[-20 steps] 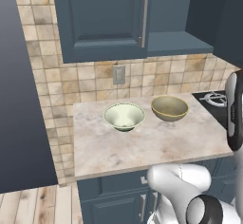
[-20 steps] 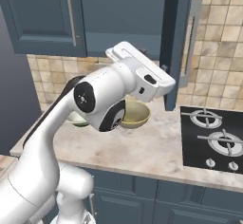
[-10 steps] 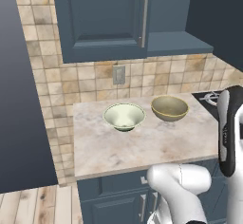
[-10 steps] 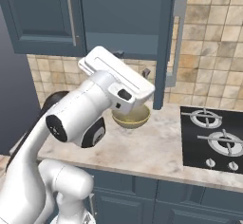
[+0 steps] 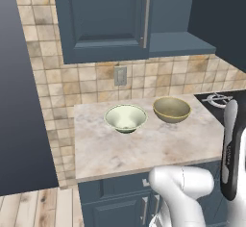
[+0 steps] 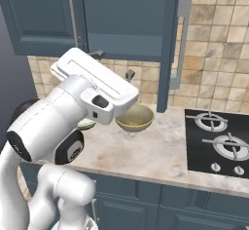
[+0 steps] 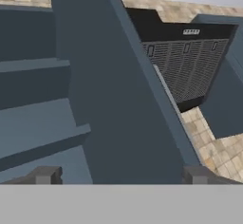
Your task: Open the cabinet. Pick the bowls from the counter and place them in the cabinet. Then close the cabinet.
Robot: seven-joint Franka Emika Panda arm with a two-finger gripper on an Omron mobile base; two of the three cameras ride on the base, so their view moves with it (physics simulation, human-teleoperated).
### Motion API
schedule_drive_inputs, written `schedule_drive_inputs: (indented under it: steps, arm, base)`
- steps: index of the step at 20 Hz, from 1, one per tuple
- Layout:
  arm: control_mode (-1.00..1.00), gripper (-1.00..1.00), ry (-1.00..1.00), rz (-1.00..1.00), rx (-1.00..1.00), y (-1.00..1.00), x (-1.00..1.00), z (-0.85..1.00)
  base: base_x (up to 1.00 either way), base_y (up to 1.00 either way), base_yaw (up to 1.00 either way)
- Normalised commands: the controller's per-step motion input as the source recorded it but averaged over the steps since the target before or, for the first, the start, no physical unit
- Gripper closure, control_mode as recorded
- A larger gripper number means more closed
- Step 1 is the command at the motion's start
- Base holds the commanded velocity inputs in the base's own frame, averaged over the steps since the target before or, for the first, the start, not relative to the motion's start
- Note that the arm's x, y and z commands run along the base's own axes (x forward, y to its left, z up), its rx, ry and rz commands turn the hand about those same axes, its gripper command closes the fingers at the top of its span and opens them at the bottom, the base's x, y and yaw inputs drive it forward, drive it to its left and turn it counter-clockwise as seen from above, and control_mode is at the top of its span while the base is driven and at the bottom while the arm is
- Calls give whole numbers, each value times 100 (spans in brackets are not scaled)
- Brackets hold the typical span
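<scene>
The cabinet (image 5: 105,24) has its left door shut, and its right door (image 6: 170,44) stands swung out, edge-on, with the silver handle (image 6: 180,44) free. Inside, the shelf (image 5: 178,43) is bare. On the counter (image 5: 139,149) the pale cream-green bowl (image 5: 126,118) sits left of the mustard bowl (image 5: 171,109), both upright near the tiled wall. In the hand view my gripper (image 7: 121,176) is open with nothing between its fingertips (image 7: 45,175), facing the open door (image 7: 118,99) and the shelf (image 7: 38,118). My hand (image 6: 92,83) hovers above the counter, left of the door, partly hiding the cream-green bowl (image 6: 86,124).
A black stovetop (image 6: 219,141) lies to the right of the counter, with a dark range hood (image 7: 190,61) above it. A wall outlet (image 5: 120,75) sits on the tiled backsplash behind the bowls. Blue base cabinets run below the counter edge.
My hand has drawn back left and down, away from the right door's handle, and its jaws stay open. The door stays swung out. The bowls have not moved.
</scene>
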Motion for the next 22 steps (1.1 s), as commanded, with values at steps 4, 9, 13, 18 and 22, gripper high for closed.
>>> schedule_drive_inputs:
  steps: [4,9,13,18,22]
  arm:
    - [-100,-100,18,0,-22,88,-8,27]
    - [-100,-100,13,10,-9,76,9,0]
    - [-100,-100,1,21,-1,57,16,0]
    - [-100,-100,10,27,-7,63,21,0]
    - [-100,-100,6,27,-4,55,20,0]
  base:
    - [0,0,0]
    - [0,0,0]
    - [0,0,0]
    - [0,0,0]
    - [0,0,0]
